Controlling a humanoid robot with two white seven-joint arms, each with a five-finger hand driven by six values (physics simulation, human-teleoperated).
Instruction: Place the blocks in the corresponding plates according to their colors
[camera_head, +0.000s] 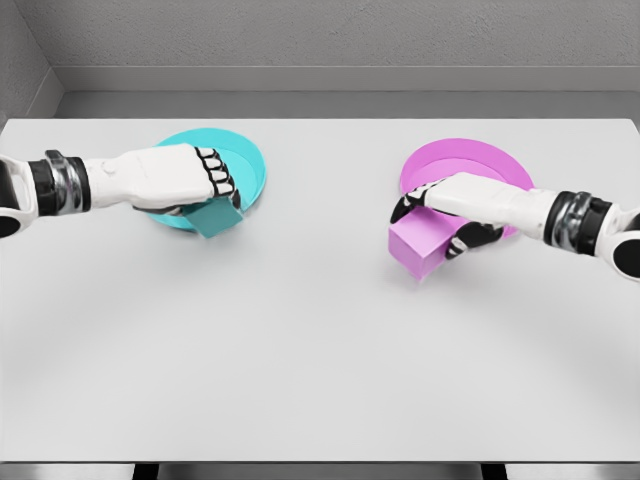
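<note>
A teal block (214, 217) is held in my left hand (205, 185), fingers curled over its top, at the near edge of the teal plate (250, 160). The block overlaps the plate's front rim. A pink block (421, 243) is grasped by my right hand (440, 215), fingers wrapped around its far side. It hangs just in front of the pink plate (470, 158), at that plate's near left rim. Both arms reach in from the sides of the white table.
The white table (320, 350) stretches wide in front of the plates. Its far edge lies short of a grey wall behind the plates. The near edge runs along the bottom of the view.
</note>
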